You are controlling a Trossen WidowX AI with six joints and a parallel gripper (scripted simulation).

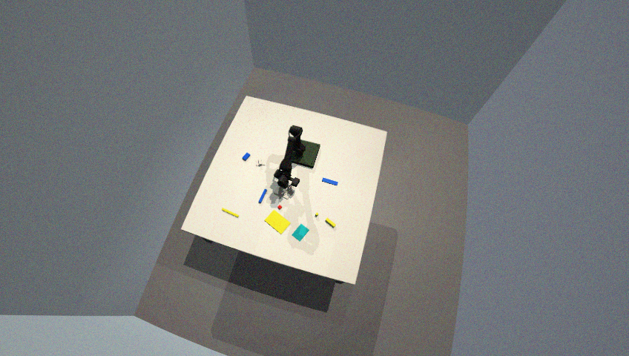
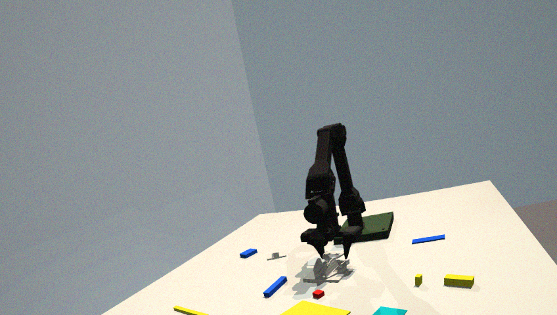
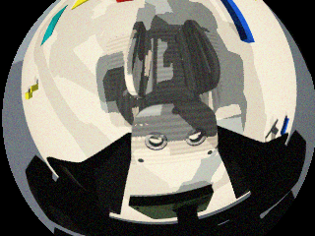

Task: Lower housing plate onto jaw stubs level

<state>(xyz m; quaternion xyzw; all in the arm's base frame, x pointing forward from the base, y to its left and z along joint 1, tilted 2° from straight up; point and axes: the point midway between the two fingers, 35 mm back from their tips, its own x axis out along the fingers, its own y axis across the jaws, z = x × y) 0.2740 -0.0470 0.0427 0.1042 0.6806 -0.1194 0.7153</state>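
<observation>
My gripper is shut on the light grey housing plate, one finger at each side edge. The plate has a rounded front edge and two ringed holes. In the exterior view it is low, just over the rear of the jaws; whether it touches the stubs cannot be told. The two grey jaws stand side by side on a flat grey base. In the wrist view the left jaw and right jaw extend ahead of the plate. The stubs and pins are hidden.
A red block and a blue bar lie near the base. A yellow sheet and teal sheet lie farther forward. A small grey part lies left. The dark green board is behind.
</observation>
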